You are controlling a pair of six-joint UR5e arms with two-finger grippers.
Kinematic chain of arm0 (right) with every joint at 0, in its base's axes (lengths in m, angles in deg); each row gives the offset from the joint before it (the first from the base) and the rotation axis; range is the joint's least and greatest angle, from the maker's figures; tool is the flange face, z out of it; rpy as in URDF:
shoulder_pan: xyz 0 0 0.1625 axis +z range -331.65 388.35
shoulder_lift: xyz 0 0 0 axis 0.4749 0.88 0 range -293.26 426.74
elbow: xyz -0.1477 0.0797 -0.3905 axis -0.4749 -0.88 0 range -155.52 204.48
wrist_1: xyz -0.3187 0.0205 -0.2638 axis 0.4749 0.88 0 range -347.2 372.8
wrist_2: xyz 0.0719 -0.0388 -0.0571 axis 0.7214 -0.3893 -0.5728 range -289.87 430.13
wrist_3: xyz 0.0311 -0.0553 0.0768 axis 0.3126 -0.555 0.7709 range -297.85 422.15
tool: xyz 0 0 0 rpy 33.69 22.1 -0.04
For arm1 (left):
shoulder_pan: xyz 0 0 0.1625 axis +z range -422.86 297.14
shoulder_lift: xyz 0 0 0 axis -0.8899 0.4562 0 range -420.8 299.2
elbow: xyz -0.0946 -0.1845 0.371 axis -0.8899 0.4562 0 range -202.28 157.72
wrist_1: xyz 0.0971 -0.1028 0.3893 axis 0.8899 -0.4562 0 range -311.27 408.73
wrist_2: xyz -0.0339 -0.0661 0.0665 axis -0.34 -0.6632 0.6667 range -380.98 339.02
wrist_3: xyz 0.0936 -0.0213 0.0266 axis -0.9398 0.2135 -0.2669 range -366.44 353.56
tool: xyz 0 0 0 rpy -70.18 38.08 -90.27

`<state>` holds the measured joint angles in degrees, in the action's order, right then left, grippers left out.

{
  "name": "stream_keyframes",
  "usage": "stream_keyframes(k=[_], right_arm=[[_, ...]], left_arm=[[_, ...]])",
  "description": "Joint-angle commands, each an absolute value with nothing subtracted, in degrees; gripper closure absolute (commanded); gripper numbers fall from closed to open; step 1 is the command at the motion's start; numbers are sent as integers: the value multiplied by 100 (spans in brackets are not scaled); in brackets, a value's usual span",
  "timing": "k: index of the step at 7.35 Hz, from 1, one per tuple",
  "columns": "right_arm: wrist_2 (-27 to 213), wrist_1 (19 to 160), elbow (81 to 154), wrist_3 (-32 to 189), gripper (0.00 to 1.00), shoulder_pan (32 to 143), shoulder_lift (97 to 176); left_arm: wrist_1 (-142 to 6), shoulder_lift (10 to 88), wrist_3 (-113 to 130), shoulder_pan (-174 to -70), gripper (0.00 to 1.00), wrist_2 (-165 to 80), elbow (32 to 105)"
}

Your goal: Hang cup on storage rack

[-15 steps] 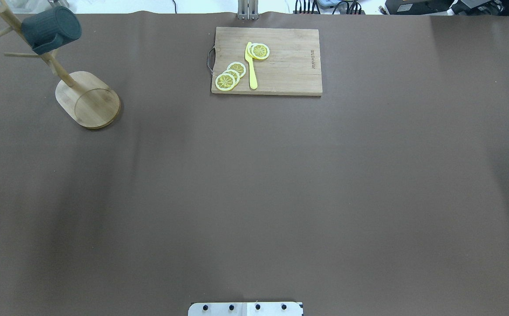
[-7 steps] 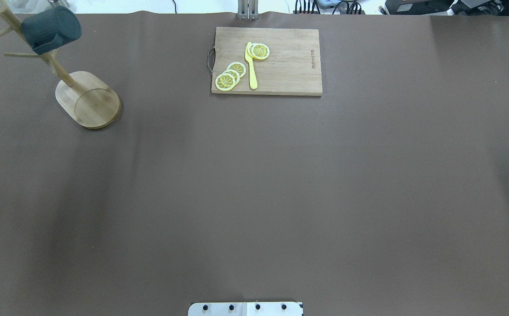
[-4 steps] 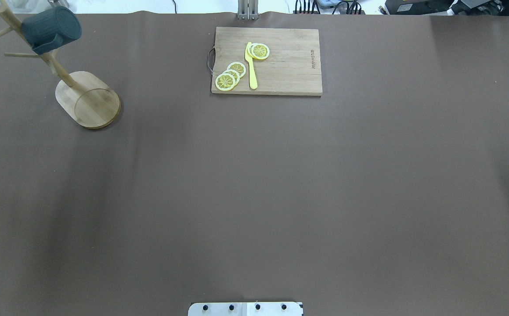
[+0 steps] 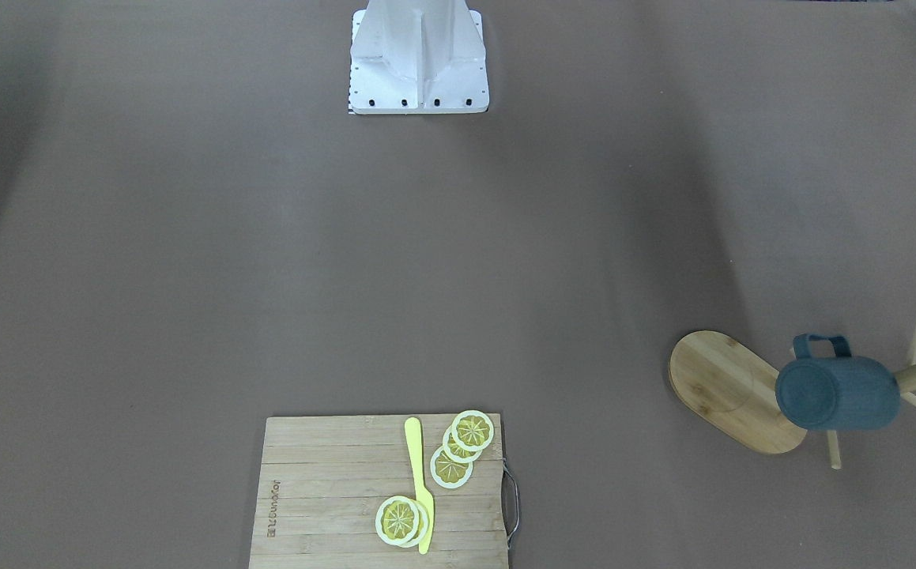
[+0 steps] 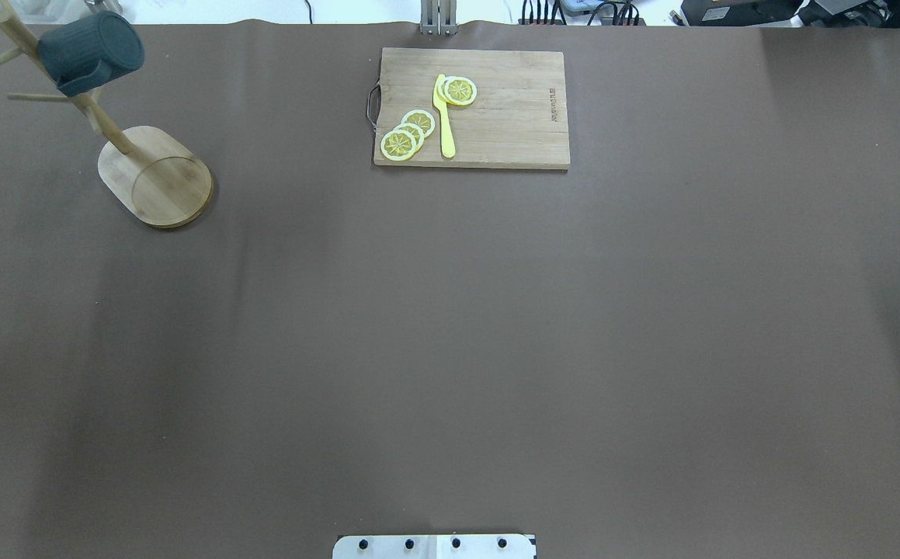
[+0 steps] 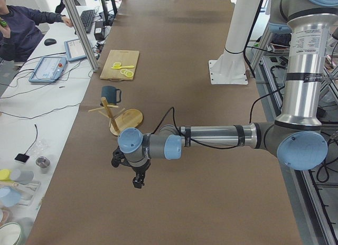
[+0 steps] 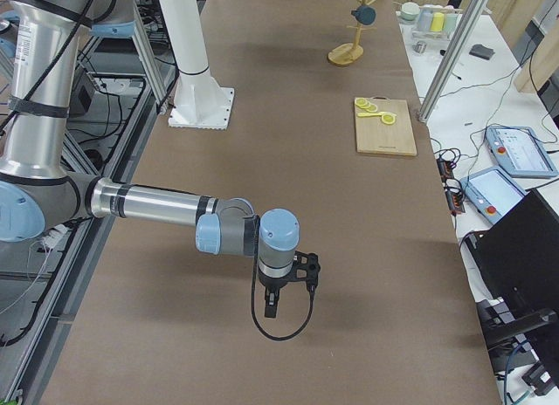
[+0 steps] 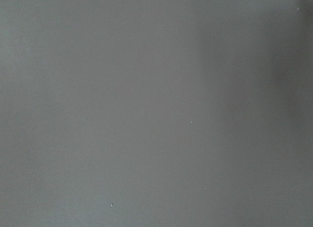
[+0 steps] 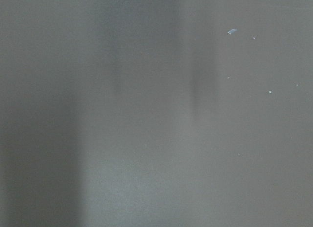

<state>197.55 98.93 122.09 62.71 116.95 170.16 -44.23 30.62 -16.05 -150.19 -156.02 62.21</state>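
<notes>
Cup [image 5: 91, 48] hangs by handle on storage rack [image 5: 156, 185] peg, far-left table corner. Looks rigid, weighty, breakable; I'd take it by loop handle. My left gripper [image 6: 138, 180] and right gripper [image 7: 272, 309] well apart from it; can't tell whether fingers are parted or closed.

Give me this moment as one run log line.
cup: hung on storage rack | left hand: apart from rack, state unclear | right hand: far off, state unclear

I am seeing one short line of dark lettering [image 4: 272, 510] stamped along the cutting board's [image 4: 323, 474] short edge, opposite its wire handle [image 4: 511, 506]. It is showing too small for me to read.
</notes>
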Motion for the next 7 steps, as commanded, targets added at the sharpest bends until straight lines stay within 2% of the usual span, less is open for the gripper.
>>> stream_keyframes(k=[1,7], right_arm=[[19757,9893,12257,6267,0,11695,17010],[19739,9901,12239,6215,0,11695,17028]], left_arm=[[-4417,3026,-1619,-14978,1,-15598,6183],[-4426,3096,-1611,-14969,1,-15642,6288]])
